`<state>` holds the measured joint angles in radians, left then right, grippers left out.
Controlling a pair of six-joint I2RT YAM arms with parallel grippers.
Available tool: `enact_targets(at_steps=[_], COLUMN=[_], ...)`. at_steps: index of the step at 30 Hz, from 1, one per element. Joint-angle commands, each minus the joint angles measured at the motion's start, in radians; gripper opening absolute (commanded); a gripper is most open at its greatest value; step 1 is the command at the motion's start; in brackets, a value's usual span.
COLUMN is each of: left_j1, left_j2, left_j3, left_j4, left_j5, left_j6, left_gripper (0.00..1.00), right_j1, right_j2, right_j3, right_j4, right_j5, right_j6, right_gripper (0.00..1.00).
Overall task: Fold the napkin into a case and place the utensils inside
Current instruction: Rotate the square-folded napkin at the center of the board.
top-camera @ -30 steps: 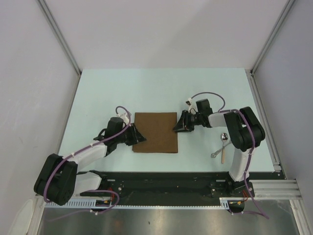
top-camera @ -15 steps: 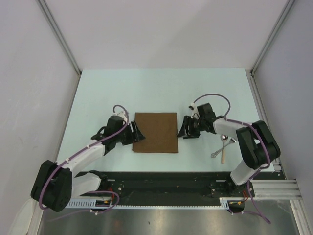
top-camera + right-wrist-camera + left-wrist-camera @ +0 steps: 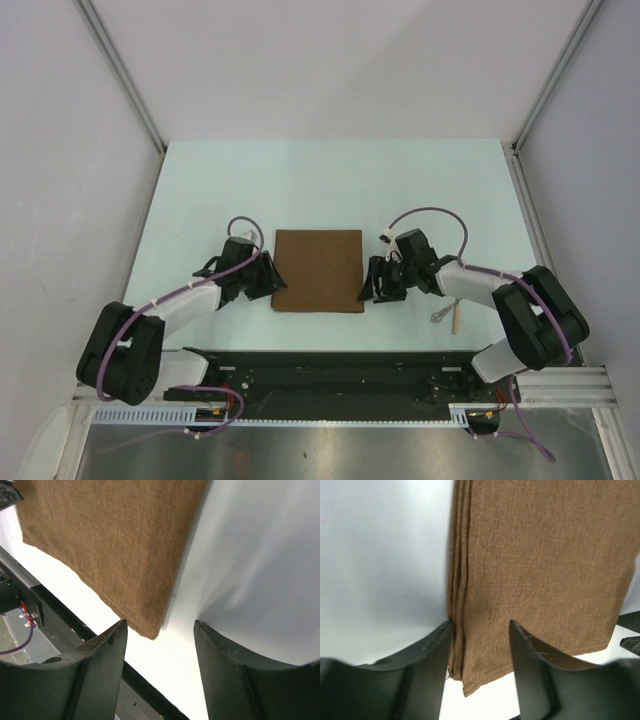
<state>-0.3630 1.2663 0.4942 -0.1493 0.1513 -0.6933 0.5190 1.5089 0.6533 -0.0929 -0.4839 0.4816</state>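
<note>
Napkin (image 3: 318, 270) lies flat, left gripper (image 3: 268, 279) and right gripper (image 3: 372, 286) half open at its near corners, likely for another fold.

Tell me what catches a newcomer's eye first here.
The folded brown napkin lies flat mid-table, a dark square on the pale table. The left tool and right tool flank its near corners, both open. The utensils lie to the right, partly under the right arm.
</note>
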Motion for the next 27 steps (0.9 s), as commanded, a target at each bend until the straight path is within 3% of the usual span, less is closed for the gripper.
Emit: enact_targets(at_steps=[1, 5, 6, 9, 14, 16, 19, 20, 23, 27], left_j1=[0.004, 0.004, 0.001, -0.037, -0.212, -0.336, -0.499, -0.529, -0.587, -0.585], left_j2=[0.042, 0.061, 0.062, 0.062, 0.073, 0.093, 0.18, 0.195, 0.191, 0.069], left_j3=[-0.046, -0.086, -0.094, -0.143, -0.197, -0.204, -0.128, -0.097, -0.042, -0.005], left_j4=[0.067, 0.106, 0.12, 0.214, 0.374, 0.44, 0.54, 0.513, 0.461, 0.306], left_j5=[0.033, 0.03, 0.059, 0.131, 0.162, 0.162, 0.206, 0.211, 0.221, 0.154], left_j6=[0.006, 0.009, -0.001, -0.061, -0.268, -0.349, -0.434, -0.42, -0.361, -0.253], left_gripper=[0.49, 0.35, 0.26, 0.13, 0.13, 0.13, 0.29, 0.42, 0.62, 0.67], right_j1=[-0.002, -0.016, -0.02, -0.048, -0.117, -0.132, -0.152, -0.157, -0.185, -0.205], right_j2=[-0.058, -0.111, -0.118, -0.148, -0.191, -0.203, -0.223, -0.231, -0.254, -0.271], right_j3=[-0.038, -0.052, -0.057, -0.072, -0.095, -0.095, -0.106, -0.109, -0.113, -0.115], right_j4=[-0.073, -0.079, -0.076, -0.071, -0.094, -0.126, -0.145, -0.143, -0.171, -0.197], right_j5=[0.094, 0.091, 0.09, 0.091, 0.139, 0.194, 0.263, 0.275, 0.317, 0.335], right_j6=[-0.014, -0.015, -0.015, -0.009, 0.043, 0.081, 0.107, 0.121, 0.138, 0.141], right_gripper=[0.61, 0.61, 0.61, 0.61, 0.61, 0.6, 0.61, 0.6, 0.61, 0.62])
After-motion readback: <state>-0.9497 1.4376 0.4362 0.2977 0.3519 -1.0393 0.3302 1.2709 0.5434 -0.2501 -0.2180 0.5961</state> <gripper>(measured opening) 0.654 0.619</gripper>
